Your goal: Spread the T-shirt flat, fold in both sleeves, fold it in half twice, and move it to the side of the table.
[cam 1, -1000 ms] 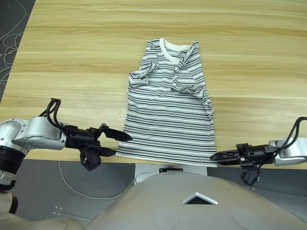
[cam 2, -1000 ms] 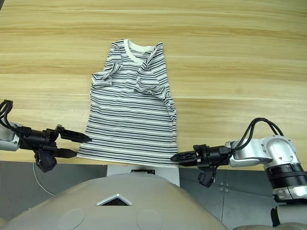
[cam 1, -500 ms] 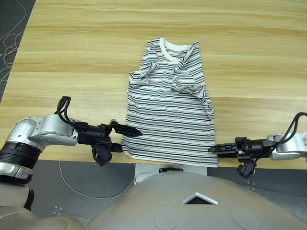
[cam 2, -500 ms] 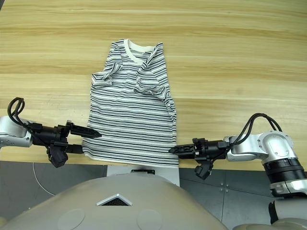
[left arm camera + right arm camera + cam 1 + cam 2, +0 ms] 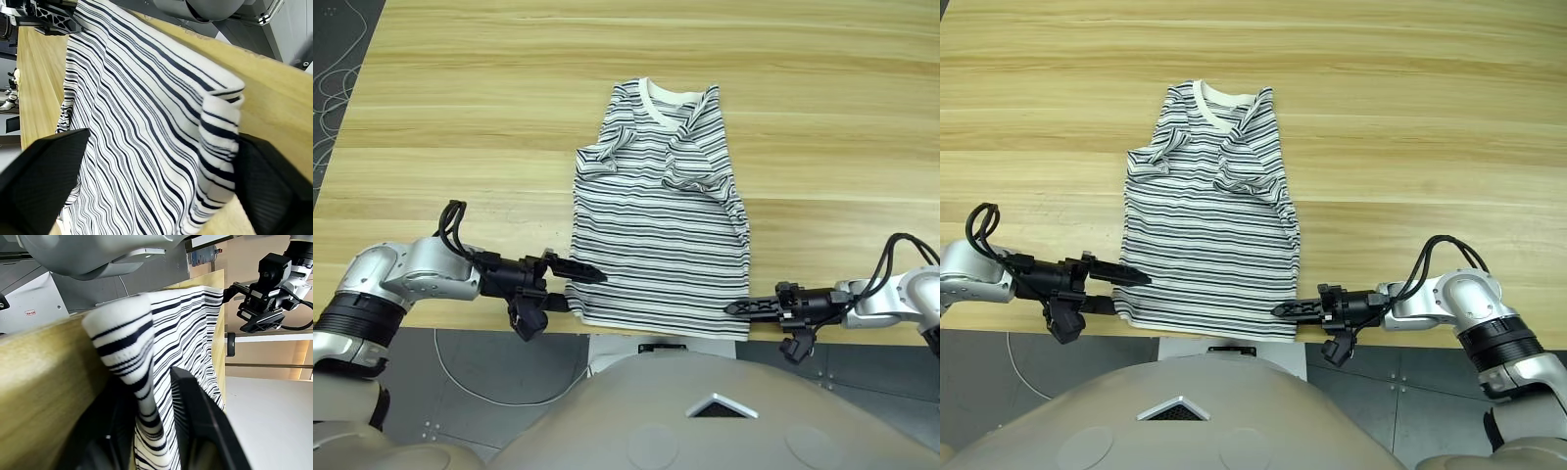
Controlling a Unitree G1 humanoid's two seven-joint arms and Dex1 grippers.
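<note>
The black-and-white striped T-shirt (image 5: 656, 225) lies on the wooden table (image 5: 460, 98), collar far from me, both sleeves folded in over the chest. Its hem runs along the table's near edge. My left gripper (image 5: 584, 290) is open, with one finger above and one below the hem's left corner (image 5: 220, 112). My right gripper (image 5: 732, 307) is at the hem's right corner, closing on a fold of the striped fabric (image 5: 132, 352). The fingers (image 5: 195, 421) stand on both sides of that fold.
Bare wood stretches to the left, right and beyond the shirt. The table's near edge (image 5: 431, 323) runs just under both grippers, with grey floor below. Thin white cables (image 5: 333, 69) lie on the floor at the far left.
Both grippers have moved inward along the near edge onto the hem corners. The left corner has been pushed slightly to the right, and the right corner is bunched in the right gripper.
</note>
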